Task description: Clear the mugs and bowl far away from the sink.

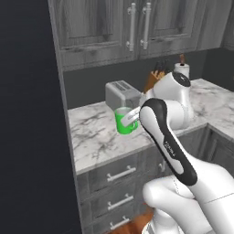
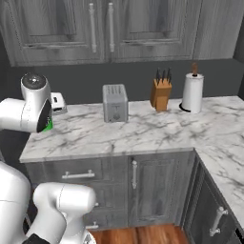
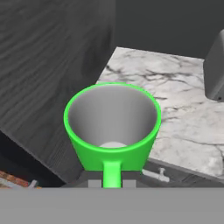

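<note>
The gripper [image 3: 112,183] has its jaws closed tight on the green mug's [image 3: 112,127] handle, keeping it upright over the marble bench [image 1: 96,132] for set-down.

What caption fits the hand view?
The hand grips the bright green mug by its handle above the white marble counter's edge.

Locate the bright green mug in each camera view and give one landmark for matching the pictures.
Left base view: the bright green mug sits centre frame, at the gripper, over the marble counter in front of the grey toaster.
Right base view: a green sliver at the left edge, mostly hidden behind the white arm.
Hand view: it fills the centre, handle toward the camera.
Shared landmark: the toaster, also at the hand view's right edge.
</note>
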### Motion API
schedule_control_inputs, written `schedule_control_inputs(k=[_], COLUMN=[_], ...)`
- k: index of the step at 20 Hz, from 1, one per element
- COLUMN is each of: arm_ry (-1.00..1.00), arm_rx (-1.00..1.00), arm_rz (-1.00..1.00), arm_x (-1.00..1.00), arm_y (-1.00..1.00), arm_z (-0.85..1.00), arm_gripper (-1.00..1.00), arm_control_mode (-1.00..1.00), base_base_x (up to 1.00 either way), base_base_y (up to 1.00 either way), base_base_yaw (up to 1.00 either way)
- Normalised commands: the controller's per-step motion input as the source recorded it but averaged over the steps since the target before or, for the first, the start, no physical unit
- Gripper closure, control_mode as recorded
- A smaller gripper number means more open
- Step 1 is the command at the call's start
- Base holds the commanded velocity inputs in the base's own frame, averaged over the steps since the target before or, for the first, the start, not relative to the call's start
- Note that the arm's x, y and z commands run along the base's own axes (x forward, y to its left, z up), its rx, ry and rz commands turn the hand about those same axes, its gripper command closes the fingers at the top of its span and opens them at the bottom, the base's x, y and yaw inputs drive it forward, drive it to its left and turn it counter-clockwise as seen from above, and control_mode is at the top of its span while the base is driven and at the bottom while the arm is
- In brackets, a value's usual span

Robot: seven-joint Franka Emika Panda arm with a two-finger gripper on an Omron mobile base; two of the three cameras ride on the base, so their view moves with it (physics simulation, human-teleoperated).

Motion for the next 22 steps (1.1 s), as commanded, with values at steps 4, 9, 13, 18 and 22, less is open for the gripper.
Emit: schedule_control_inputs(k=[4, 9, 13, 18, 22], arm_ry=[0.0, 0.0, 0.0, -0.01, 0.0], arm_rx=[0.0, 0.0, 0.0, 0.0, 0.01], arm_rz=[0.0, 0.0, 0.01, 0.1, 0.13], arm_x=[0.0, 0.0, 0.06, 0.41, 0.48], arm_y=[0.0, 0.0, 0.0, 0.12, 0.03], arm_z=[0.0, 0.0, -0.14, -0.91, -0.96], arm_gripper=[1.0, 1.0, 1.0, 1.0, 1.0], arm_control_mode=[1.0, 1.0, -1.0, -1.0, -1.0], base_base_x=[0.72, 0.49, 0.25, 0.0, 0.0], base_base_y=[-0.21, -0.14, -0.1, 0.0, 0.0], base_base_yaw=[0.09, 0.03, 0.02, 0.0, 0.0])
